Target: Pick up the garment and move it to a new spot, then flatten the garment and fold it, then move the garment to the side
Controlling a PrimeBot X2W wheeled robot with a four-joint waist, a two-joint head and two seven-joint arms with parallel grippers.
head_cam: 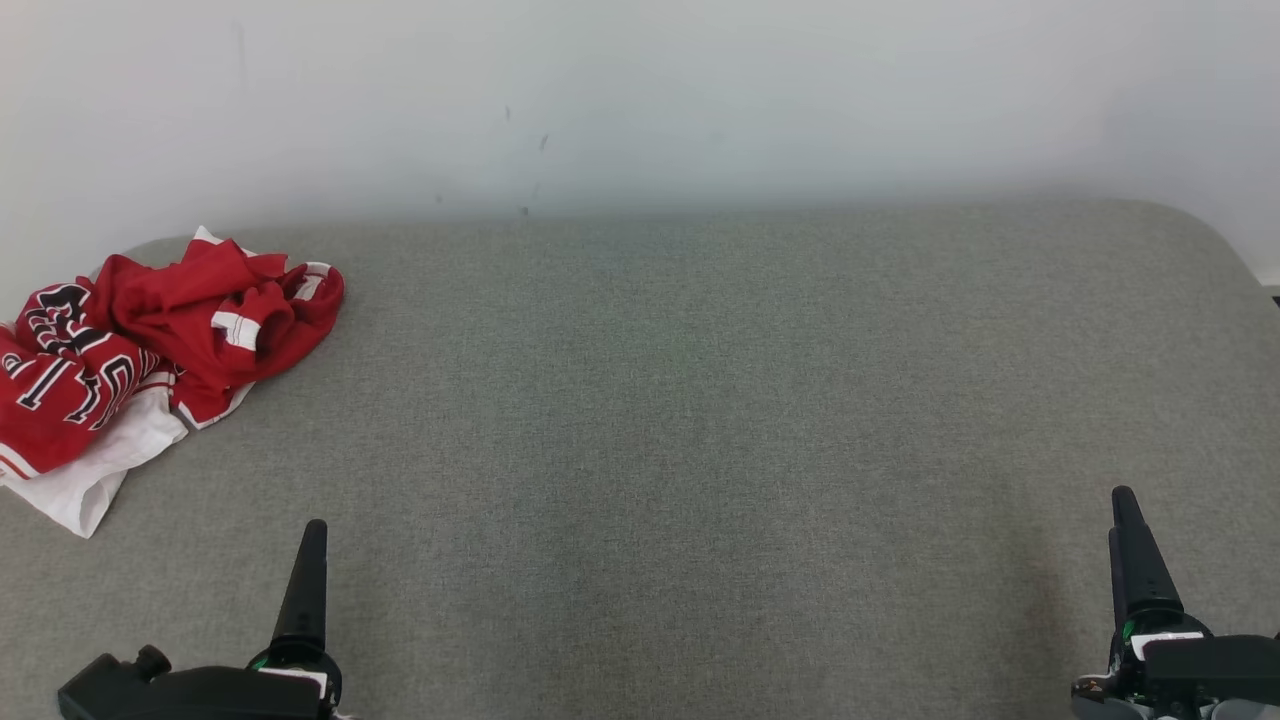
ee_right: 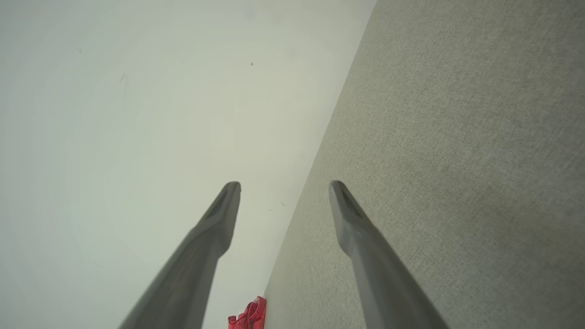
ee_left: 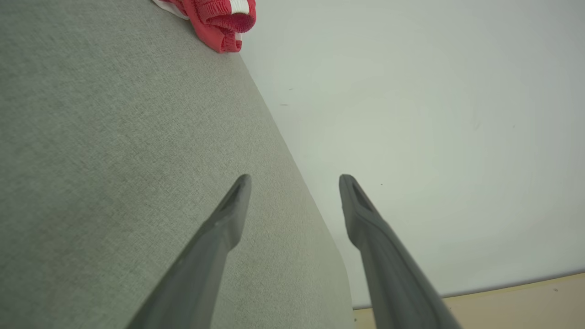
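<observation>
A crumpled red garment (head_cam: 150,350) with white trim and black lettering lies bunched at the far left of the grey fabric surface (head_cam: 700,420), its white part trailing toward the left edge. A corner of the garment (ee_left: 219,20) also peeks in at the top of the left wrist view, and a small red bit of the garment (ee_right: 249,316) shows at the bottom of the right wrist view. My left gripper (head_cam: 312,530) rests at the lower left, open and empty, well short of the cloth. At the lower right my right gripper (head_cam: 1125,497) is open too, holding nothing.
A pale wall (head_cam: 640,100) rises directly behind the grey surface. The surface rounds off at its far right corner (head_cam: 1215,235). A strip of light wooden floor (ee_left: 502,306) shows beyond the surface's end in the left wrist view.
</observation>
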